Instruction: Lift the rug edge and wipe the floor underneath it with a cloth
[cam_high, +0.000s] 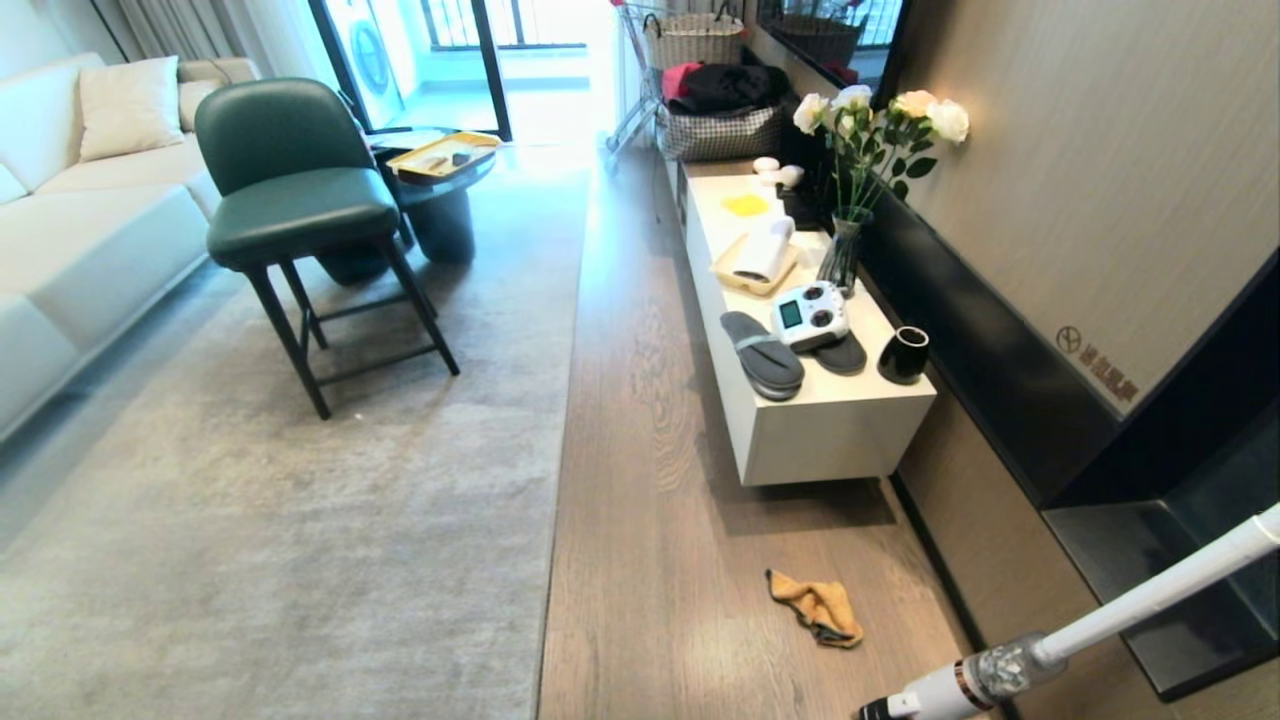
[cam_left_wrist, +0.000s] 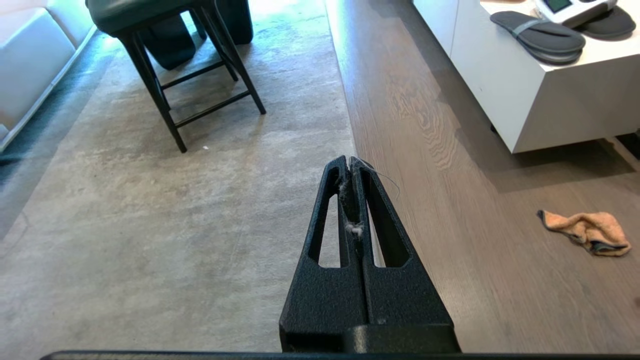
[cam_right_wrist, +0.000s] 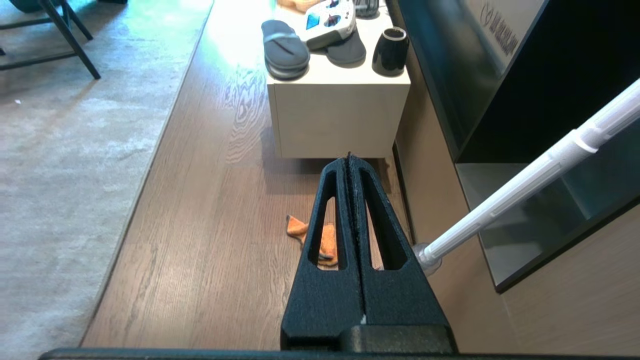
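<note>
A large pale grey rug (cam_high: 300, 520) lies flat on the left, its straight edge running beside the brown plank floor (cam_high: 640, 450). An orange cloth (cam_high: 818, 607) lies crumpled on the floor near the wall. In the left wrist view my left gripper (cam_left_wrist: 348, 161) is shut, with bits of fluff between its fingers, high over the rug (cam_left_wrist: 175, 200) edge; the cloth (cam_left_wrist: 585, 231) lies off to one side. My right gripper (cam_right_wrist: 348, 158) is shut and empty, high above the floor, with the cloth (cam_right_wrist: 300, 230) partly hidden behind its fingers. Neither gripper shows in the head view.
A green chair (cam_high: 300, 210) stands on the rug, with a sofa (cam_high: 80, 200) beyond it. A low white cabinet (cam_high: 830, 430) along the wall holds slippers, a controller, a black cup and a vase of flowers. A white vacuum wand (cam_high: 1100, 620) leans near the cloth.
</note>
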